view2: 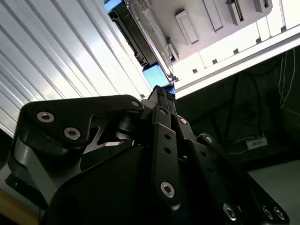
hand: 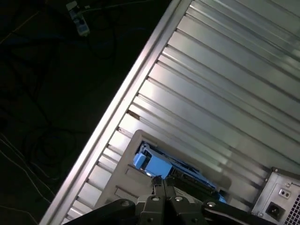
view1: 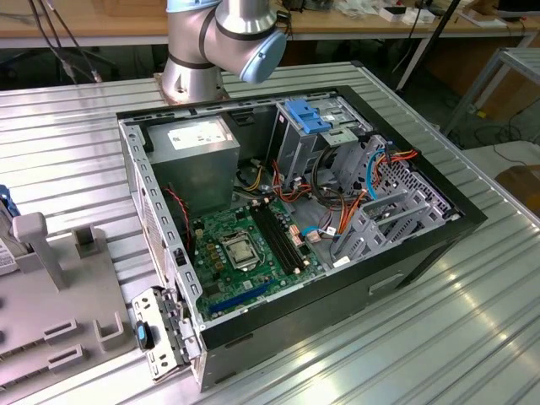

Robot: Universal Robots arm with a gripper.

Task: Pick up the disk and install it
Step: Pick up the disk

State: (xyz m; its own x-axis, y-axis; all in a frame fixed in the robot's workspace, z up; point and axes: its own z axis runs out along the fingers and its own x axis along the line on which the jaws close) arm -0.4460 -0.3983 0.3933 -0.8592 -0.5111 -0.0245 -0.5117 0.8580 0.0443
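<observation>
Closest to the lens in the second wrist view is the gripper, a bulk of black linkage and bolt heads tapering to its tips. In the first wrist view its two fingers are drawn together with only a hairline between them and nothing held. Past the tips, in both wrist views, lies the disk, a dark flat slab with blue side rails. It sits in a pale grey fixture on the ribbed metal table, close to the table's edge, beyond which the floor is dark. The tips line up with the blue rail end, but I cannot tell whether they touch it. In the exterior view the fixture lies at the exterior view's left, beside the opened computer case, with the arm's base behind the case. Inside the case are a green motherboard and a grey power-supply box. A small metal cage with a blue tab stands at the case's far corner.
</observation>
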